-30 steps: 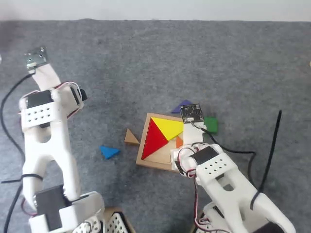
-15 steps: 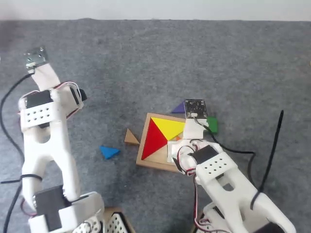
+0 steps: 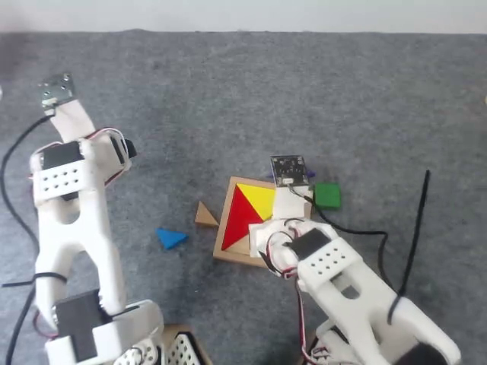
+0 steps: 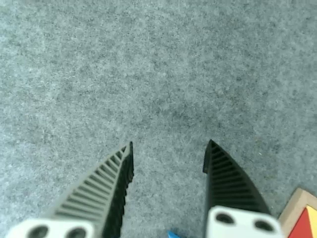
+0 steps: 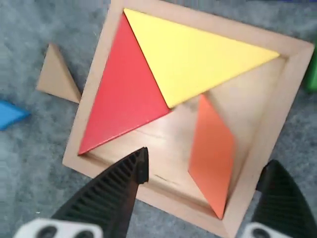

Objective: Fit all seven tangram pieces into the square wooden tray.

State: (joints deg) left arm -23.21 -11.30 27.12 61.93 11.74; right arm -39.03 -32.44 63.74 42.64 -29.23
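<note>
The square wooden tray [image 3: 221, 233] lies mid-table with a red triangle [image 3: 242, 214] and a yellow triangle [image 3: 262, 199] in it. My right arm [image 3: 319, 260] reaches over its right half. From the right wrist, my right gripper [image 5: 207, 161] hangs open just above the tray [image 5: 198, 25], over an orange parallelogram [image 5: 212, 153] lying beside the red triangle [image 5: 119, 99] and yellow triangle [image 5: 193, 59]. A tan triangle [image 3: 204, 215] and a blue triangle [image 3: 170, 238] lie left of the tray, a green square [image 3: 328, 195] to its right. My left gripper [image 4: 171, 145] is open over bare carpet.
A purple piece [image 3: 308, 176] peeks out behind the right wrist camera, beyond the tray's far right corner. The left arm [image 3: 72, 198] stands at the left edge. A black cable [image 3: 415, 236] runs on the right. Grey carpet stretches open at the back.
My right arm has swung left across the tray. The green square now shows fully, and the orange piece is hidden under the arm in the high view. The left arm has kept still.
</note>
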